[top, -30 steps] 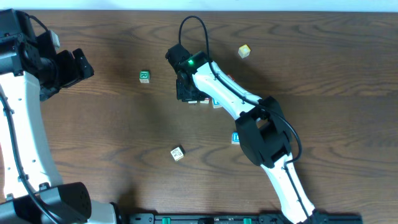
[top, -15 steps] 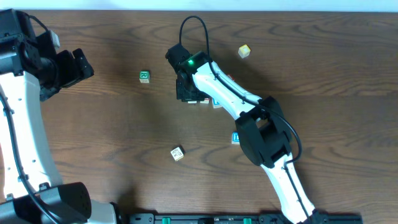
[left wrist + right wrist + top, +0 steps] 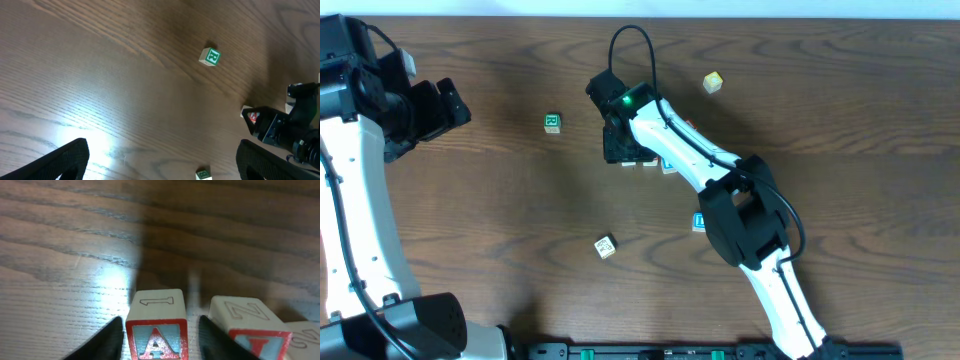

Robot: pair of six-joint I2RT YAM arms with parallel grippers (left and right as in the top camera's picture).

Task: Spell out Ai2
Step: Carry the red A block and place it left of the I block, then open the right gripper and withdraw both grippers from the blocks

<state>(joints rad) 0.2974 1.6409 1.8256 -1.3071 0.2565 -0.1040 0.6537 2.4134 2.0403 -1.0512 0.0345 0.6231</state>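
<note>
Cube A (image 3: 156, 341) sits midway on the grained brown counter (image 3: 840, 100), just left of cube I (image 3: 256, 339). Both are pale square wood with red raised letters on light blue. Right gripper (image 3: 160, 324) jaws straddle cube A narrowly, with a sliver of gap on its right. Left gripper (image 3: 164, 152) jaws gape wide, far left.

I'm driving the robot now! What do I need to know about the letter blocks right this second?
Left gripper: open, empty, far from the row of blocks.
Right gripper: open, one finger on each side of the pale wooden cube with the red A, with thin gaps showing.
The pale wooden cube with the red I stands beside the A, one finger between them.
Done: A and I are in a row.
Left: the 2. A third cube sits past the I, cut off by the frame. A blue-printed cube lies by the right arm, unreadable. Check which is the 2.
</note>
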